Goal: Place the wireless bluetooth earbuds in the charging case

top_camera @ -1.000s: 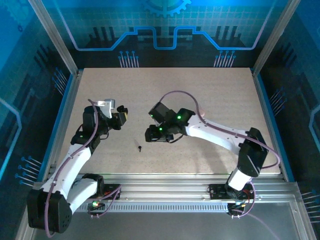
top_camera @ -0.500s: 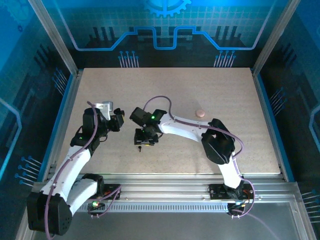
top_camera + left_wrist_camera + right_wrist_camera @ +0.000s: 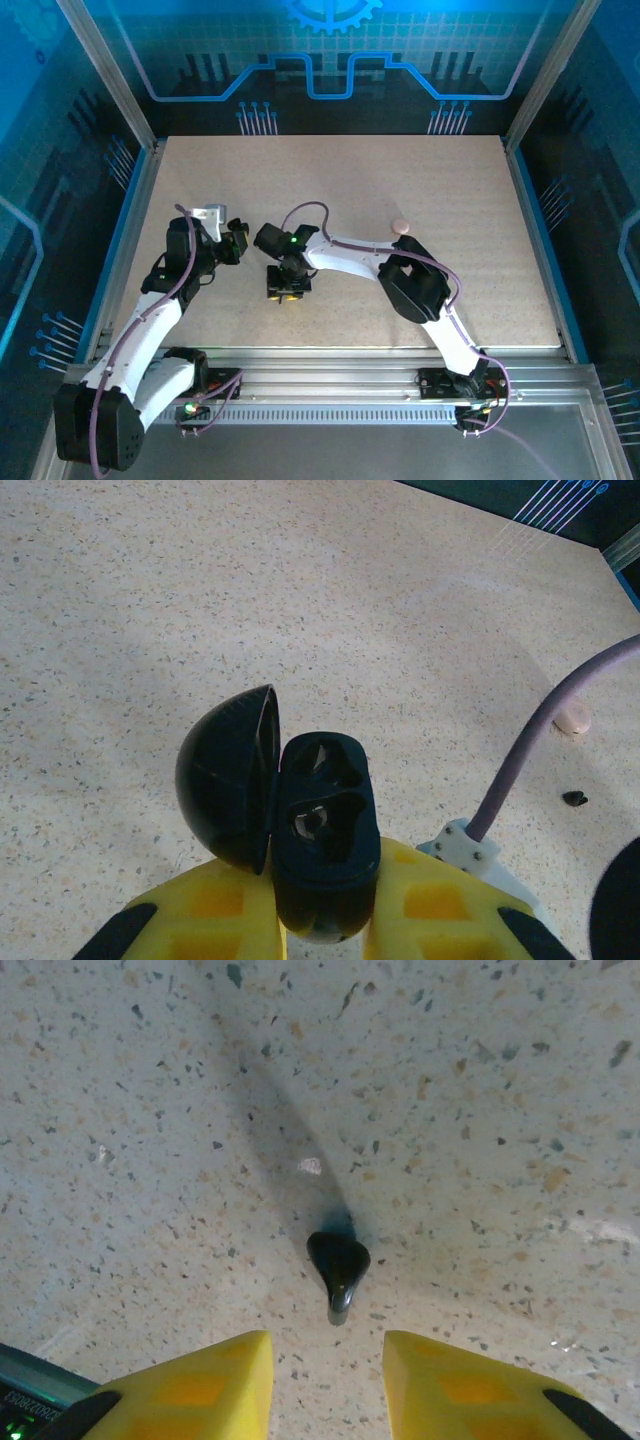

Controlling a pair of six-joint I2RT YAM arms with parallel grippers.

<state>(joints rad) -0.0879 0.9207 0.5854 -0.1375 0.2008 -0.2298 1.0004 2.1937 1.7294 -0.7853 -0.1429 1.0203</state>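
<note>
My left gripper point(image 3: 322, 905) is shut on the charging case point(image 3: 322, 825), a small black shell held between the yellow fingers point(image 3: 205, 912). Its lid point(image 3: 228, 778) hangs open to the left. Something glints in the lower cavity, but I cannot tell what it is. From above, the left gripper point(image 3: 238, 240) sits left of centre. One earbud point(image 3: 338, 1263), a tiny black bud with a short stem, lies on the table. My right gripper point(image 3: 328, 1360) is open just short of it, stem pointing into the gap, nothing touching. From above, the right gripper point(image 3: 285, 289) covers the earbud.
A pinkish round disc point(image 3: 400, 226) lies on the speckled table point(image 3: 450, 180) behind the right arm, and the same pinkish round disc point(image 3: 573, 718) shows past the case. A tiny black speck point(image 3: 574, 799) lies near it. Metal rails border the table.
The right arm has swung left and come down over the earbud, its jaws narrowing. The left arm holds the open case almost still.
</note>
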